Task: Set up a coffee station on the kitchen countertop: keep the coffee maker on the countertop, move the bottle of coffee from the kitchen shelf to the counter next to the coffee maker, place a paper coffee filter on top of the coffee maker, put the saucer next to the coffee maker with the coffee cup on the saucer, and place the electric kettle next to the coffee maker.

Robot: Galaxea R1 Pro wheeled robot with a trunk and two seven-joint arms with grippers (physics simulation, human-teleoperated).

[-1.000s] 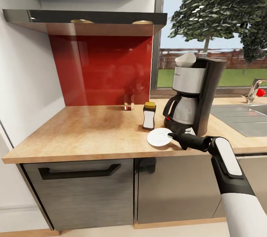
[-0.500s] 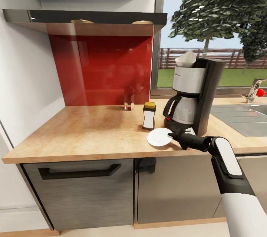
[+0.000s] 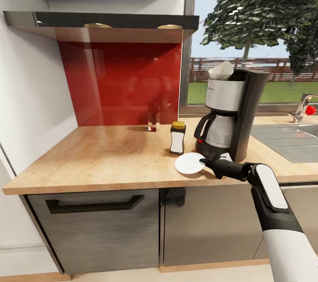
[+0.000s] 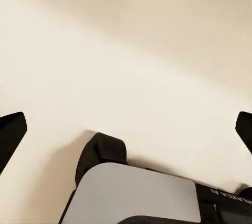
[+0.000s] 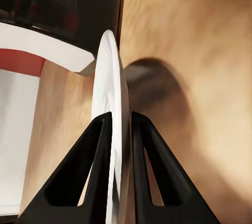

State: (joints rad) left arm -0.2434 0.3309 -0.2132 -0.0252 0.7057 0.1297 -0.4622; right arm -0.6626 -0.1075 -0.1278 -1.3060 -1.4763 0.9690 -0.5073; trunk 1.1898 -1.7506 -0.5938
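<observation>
The black and silver coffee maker (image 3: 234, 114) stands on the wooden countertop (image 3: 110, 158), with a white paper filter (image 3: 221, 71) on its top. The coffee bottle (image 3: 177, 138), white with a yellow cap, stands upright just left of it. In front of both, a white saucer (image 3: 189, 163) sits low at the counter's front, and I cannot tell whether it touches the wood. My right gripper (image 3: 204, 161) is shut on the saucer's right rim. In the right wrist view the saucer (image 5: 113, 124) shows edge-on between the fingers (image 5: 100, 171). My left gripper (image 4: 126, 129) is open and holds nothing. No cup or kettle is in view.
A steel sink (image 3: 287, 141) and faucet (image 3: 302, 107) lie right of the coffee maker. A small glass shaker (image 3: 153, 125) stands by the red backsplash. A dark shelf or hood (image 3: 101, 24) hangs above the counter. Drawers sit below the counter edge.
My right arm and the saucer have crept very slightly to the left. Everything else stands as before.
</observation>
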